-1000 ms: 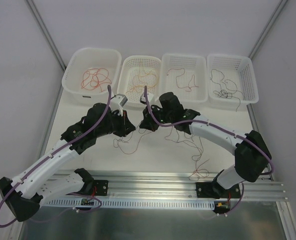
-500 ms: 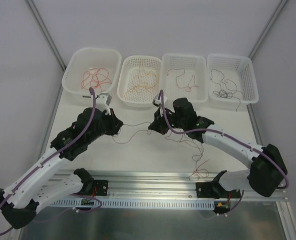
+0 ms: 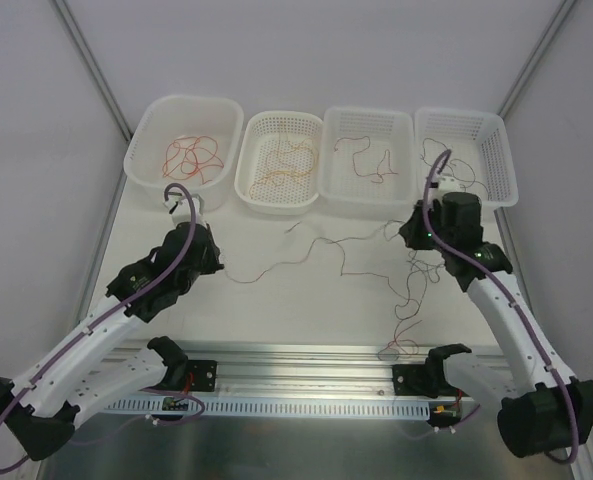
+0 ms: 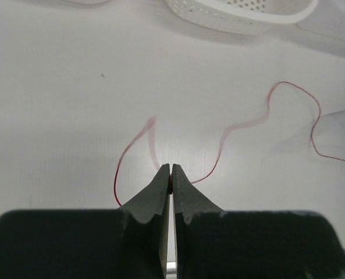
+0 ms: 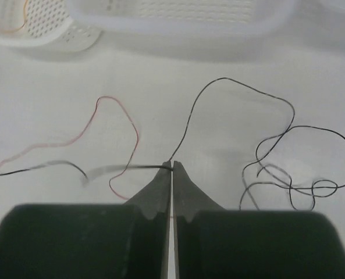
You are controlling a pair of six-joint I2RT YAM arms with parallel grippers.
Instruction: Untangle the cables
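Thin cables lie strung across the white table between my two grippers, with a loose reddish bunch (image 3: 401, 346) near the front rail. My left gripper (image 3: 218, 268) is at the left, shut on a red cable (image 4: 288, 87) that is pinched at its fingertips (image 4: 171, 174). My right gripper (image 3: 406, 236) is at the right, just in front of the baskets. It is shut on a black cable (image 5: 230, 81) held at its tips (image 5: 172, 166). A red strand (image 5: 121, 106) curls on the table to the left of it, and black loops (image 5: 312, 157) lie to the right.
A row of white baskets stands along the back: a solid tub (image 3: 141, 150), a perforated basket (image 3: 248, 185), a tray (image 3: 368, 195) and a slotted basket (image 3: 498, 160). Each holds sorted wires. A metal rail (image 3: 306, 360) runs along the near edge. Grey walls close in both sides.
Both arms have swung apart from the middle, the left going left, the right going far right. The bunched wires between them are now drawn out into long strands.
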